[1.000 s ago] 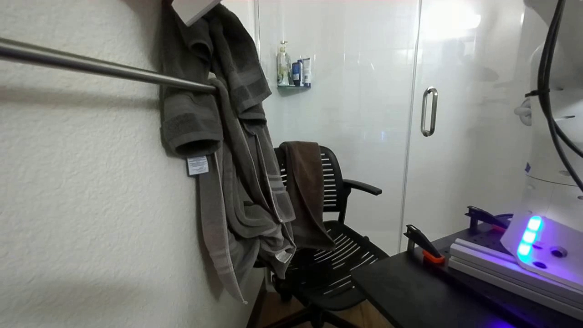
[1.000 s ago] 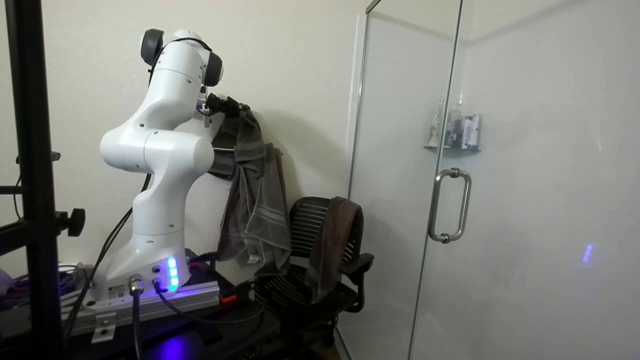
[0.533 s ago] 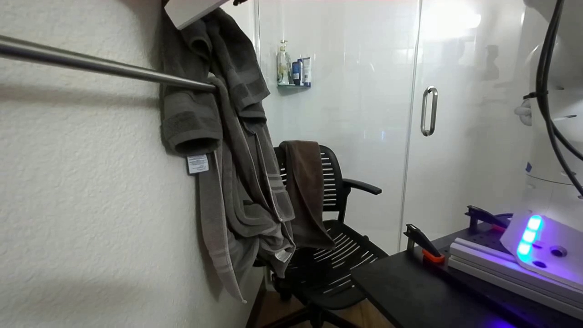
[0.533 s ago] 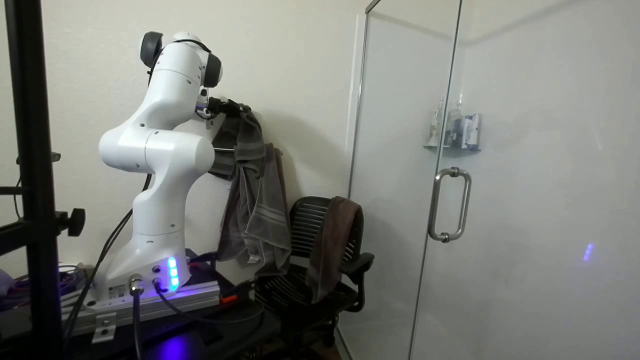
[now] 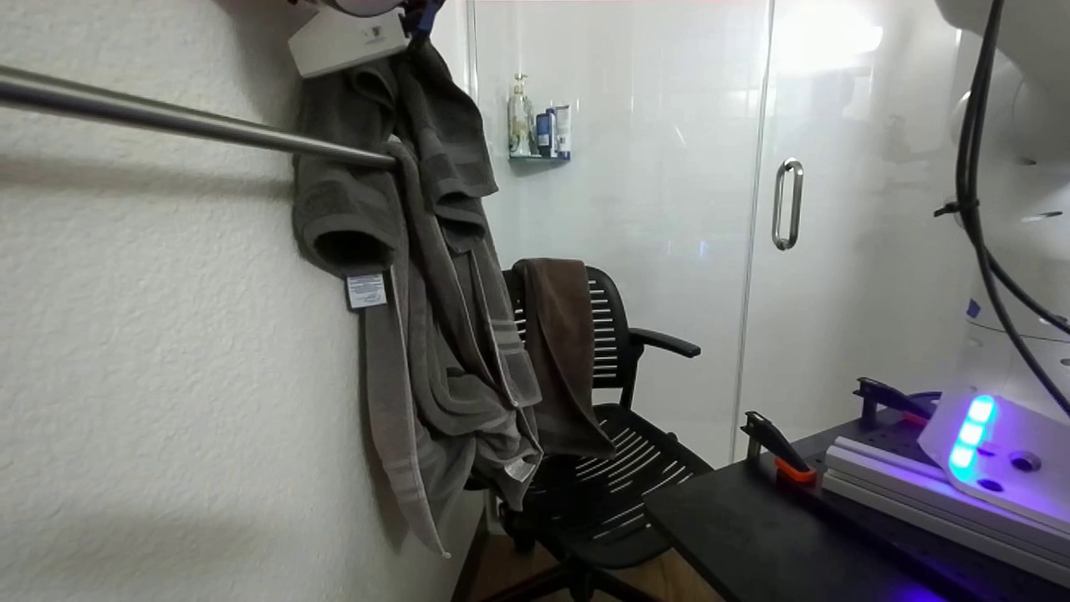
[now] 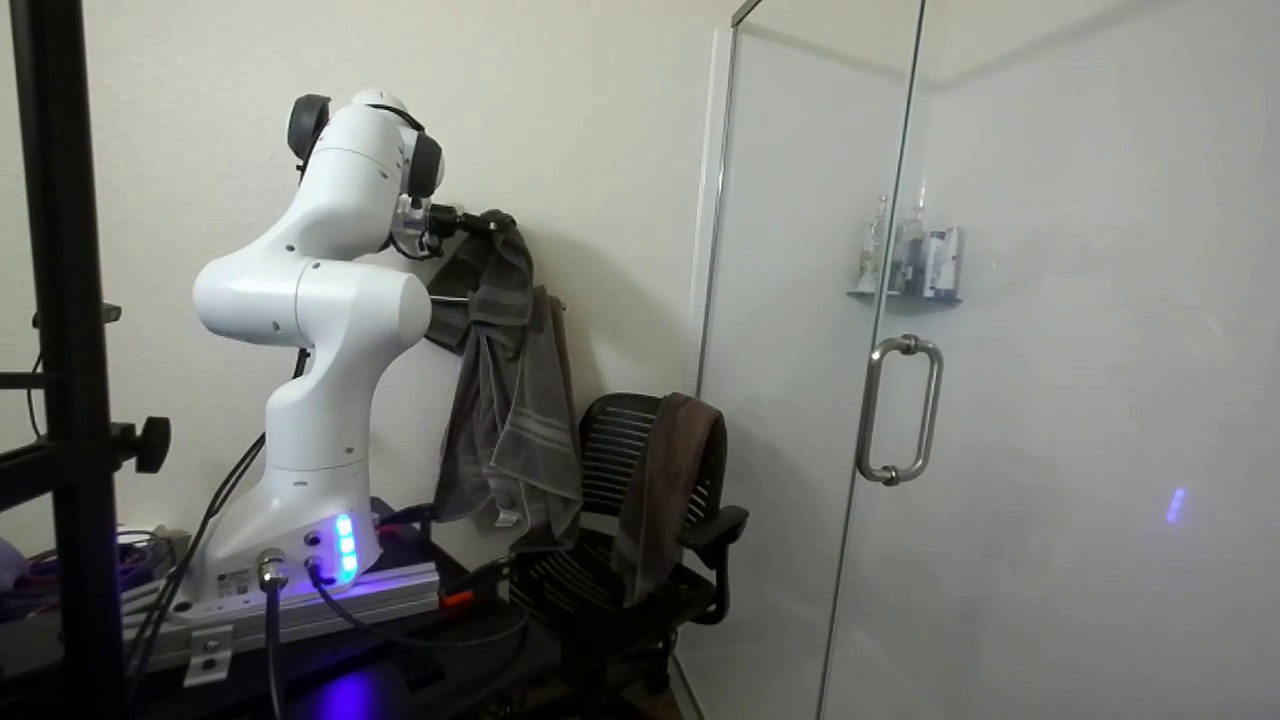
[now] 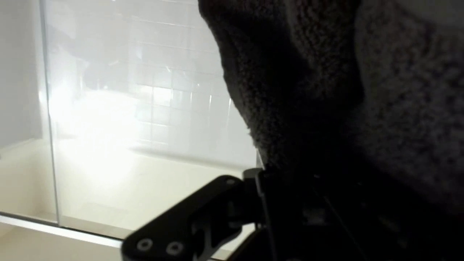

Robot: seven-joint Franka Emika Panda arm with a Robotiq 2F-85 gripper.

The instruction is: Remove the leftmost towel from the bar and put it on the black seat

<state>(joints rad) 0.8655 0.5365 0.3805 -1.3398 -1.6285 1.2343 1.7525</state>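
Left of upper centre in an exterior view, you have the black two-fingered gripper (image 6: 492, 223) clenched on the top of the short dark grey terry towel (image 6: 505, 266); the wrist view shows a black finger against the towel. In an exterior view the towel peaks above the long round silver metal bar (image 5: 192, 119), upper left, ends hanging to either side; the black slatted office chair (image 5: 644, 470), lower centre, bears a brown towel (image 5: 560, 334).

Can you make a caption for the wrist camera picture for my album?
Up close: fuzzy dark towel beside a black robot finger, bright glass behind.
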